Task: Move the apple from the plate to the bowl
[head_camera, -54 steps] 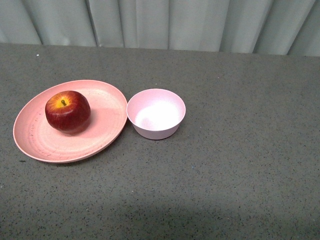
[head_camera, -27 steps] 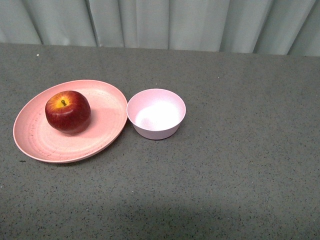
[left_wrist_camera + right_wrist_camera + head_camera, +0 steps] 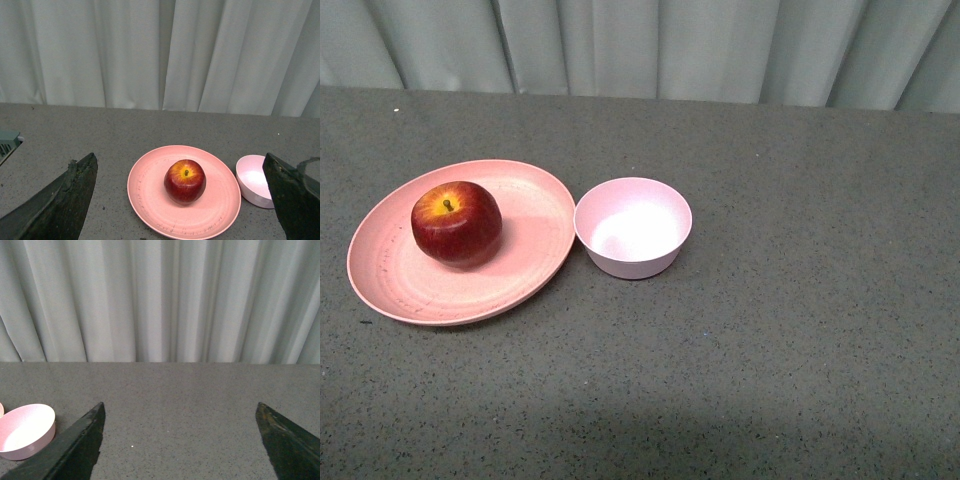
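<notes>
Apple (image 3: 456, 223) sits upright, stem up, on the plate (image 3: 535, 215), near the plate's middle in the front view. The empty bowl (image 3: 632, 227) stands just beside the plate's right rim; touching or a hair apart, cannot tell. Both rest on the table (image 3: 800, 330). Neither arm shows in the front view. Left gripper (image 3: 180, 159): jaws spread wide, nothing held. Its wrist view has the apple centred between the two fingers, ahead of and below them, well apart, no contact. Right gripper (image 3: 180, 405): also wide open and empty, facing bare table with only the bowl at one edge; apple out of its view. Handling estimate: apple is firm, moderately heavy and smooth-skinned, and its round shape could let it roll on the shallow plate or slip if pinched high or low. Best hold judged to be across the widest girth, fingers on opposite sides, from above, with moderate squeeze to avoid bruising. The left gripper looks better placed.
</notes>
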Robot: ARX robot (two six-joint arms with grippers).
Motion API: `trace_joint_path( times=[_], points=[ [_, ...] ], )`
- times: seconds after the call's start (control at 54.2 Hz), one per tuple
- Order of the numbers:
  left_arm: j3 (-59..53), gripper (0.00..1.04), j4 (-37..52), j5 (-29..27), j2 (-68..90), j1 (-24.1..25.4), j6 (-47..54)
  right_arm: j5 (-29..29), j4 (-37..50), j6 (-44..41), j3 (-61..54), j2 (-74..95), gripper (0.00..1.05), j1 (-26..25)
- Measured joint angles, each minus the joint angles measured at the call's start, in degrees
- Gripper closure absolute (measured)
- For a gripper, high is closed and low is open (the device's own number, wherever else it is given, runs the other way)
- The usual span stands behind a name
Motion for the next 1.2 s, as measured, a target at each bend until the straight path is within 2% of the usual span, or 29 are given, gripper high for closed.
trace_joint_path(
  times=[0.037,0.185,0.24,0.277,0.388,0.554,0.701,0.831,0.96,1.2],
  points=[
    [0.0,0.07,0.0,0.0,0.0,0.0,0.0,0.0,0.0,0.04,0.0,0.0,0.08,0.0],
    [0.07,0.07,-0.2,-0.87,0.15,-0.17,-0.07,0.0,0.0,0.04,0.0,0.0,0.09,0.0],
    [2.05,0.07,-6.8,-13.4,4.59,-3.74,-2.27,-0.02,-0.02,0.04,0.0,0.0,0.09,0.0],
    [2.14,0.07,-6.82,-16.09,8.2,-4.17,-3.26,0.07,0.0,0.04,0.0,-0.04,0.09,0.0],
    [2.58,0.07,0.17,-13.6,15.85,-2.36,-4.26,0.0,-0.02,0.04,0.0,-0.04,0.09,-0.02],
    [6.16,0.07,16.87,-8.66,34.12,1.53,-5.18,-0.04,-0.02,0.04,0.0,-0.04,0.09,-0.02],
    [11.54,0.07,28.0,-4.09,52.35,1.53,-5.73,-0.04,-0.02,0.04,0.0,-0.04,0.09,-0.02],
    [19.37,0.07,28.5,-1.18,69.61,-0.92,-6.34,-0.07,-0.02,0.04,0.0,-0.04,0.09,-0.02],
    [27.5,0.07,27.47,-0.87,82.55,-4.26,-6.38,-0.04,-0.02,0.04,0.0,-0.04,0.09,-0.02],
    [36.15,0.07,26.53,-2.21,96.17,-7.17,-4.85,-0.04,-0.02,0.04,0.0,-0.04,0.09,-0.02]
  ],
)
